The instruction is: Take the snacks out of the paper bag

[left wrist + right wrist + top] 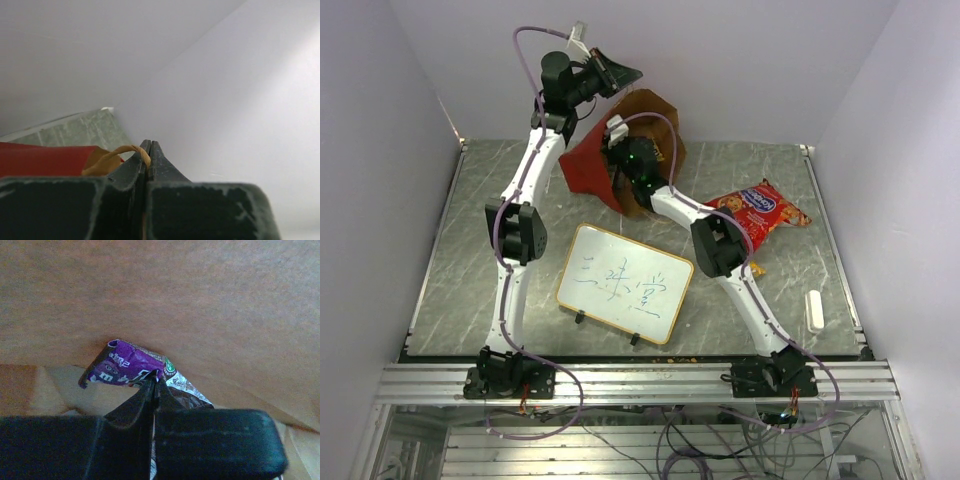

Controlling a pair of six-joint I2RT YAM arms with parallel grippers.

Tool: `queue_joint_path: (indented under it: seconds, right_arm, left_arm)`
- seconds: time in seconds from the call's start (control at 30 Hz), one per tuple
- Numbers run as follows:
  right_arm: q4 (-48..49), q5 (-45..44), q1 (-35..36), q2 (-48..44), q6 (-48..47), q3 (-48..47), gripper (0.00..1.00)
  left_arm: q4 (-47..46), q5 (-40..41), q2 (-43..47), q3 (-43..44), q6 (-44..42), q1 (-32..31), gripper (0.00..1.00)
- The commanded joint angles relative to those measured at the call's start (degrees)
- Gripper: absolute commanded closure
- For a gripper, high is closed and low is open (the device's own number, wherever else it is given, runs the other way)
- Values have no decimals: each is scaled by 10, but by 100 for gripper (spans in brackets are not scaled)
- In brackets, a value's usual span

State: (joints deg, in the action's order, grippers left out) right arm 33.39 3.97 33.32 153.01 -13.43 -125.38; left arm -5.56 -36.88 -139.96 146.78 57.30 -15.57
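two grips are at work. the left gripper (148,145) is clenched on the tan string handle (131,150) of the paper bag (588,165) and holds it up above the bag's far edge. the bag lies tipped, with its mouth facing the right arm. the right gripper (156,377) is deep inside the bag, close under its brown kraft wall, with its jaws pinched on one corner of a purple m&m's packet (122,367). a brown-and-white wrapper (186,388) touches that packet; i cannot tell whether it is caught in the pinch too. one snack, the red chip bag (758,208), is already out and lies on the table (460,260) to the right of the bag's mouth.

the weak point looks like the pinch itself. it has only a corner of slick film, so a quick pull could let the packet slide free and drop back inside the bag. if the packet or the arm rubs the kraft wall on the way out, the whole bag could be dragged along. that would load the thin handle, which might slip through the left jaws or tear at its root. the touching wrapper may also ride halfway out and fall near the bag's mouth.
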Motion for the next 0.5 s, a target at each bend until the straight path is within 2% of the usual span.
queue_joint_path:
  seconds: [0.0, 0.07, 0.13, 0.27, 0.47]
  right_arm:
    - [0, -20, -5, 49, 51, -126, 100]
    - [9, -17, -5, 53, 53, -133, 100]
    - [15, -16, -6, 32, 43, -96, 100]
    - [49, -6, -17, -53, 25, 66, 100]
    - [89, 73, -61, -186, 15, 299, 100]
  left_arm:
    - [-61, -49, 18, 24, 30, -9, 93]
    - [-57, -61, 27, 7, 26, -10, 93]
    - [-80, -77, 53, -59, 27, -12, 93]
    - [-110, -91, 141, -218, 6, -20, 93]
    - [-113, -88, 237, -380, -3, -34, 93]
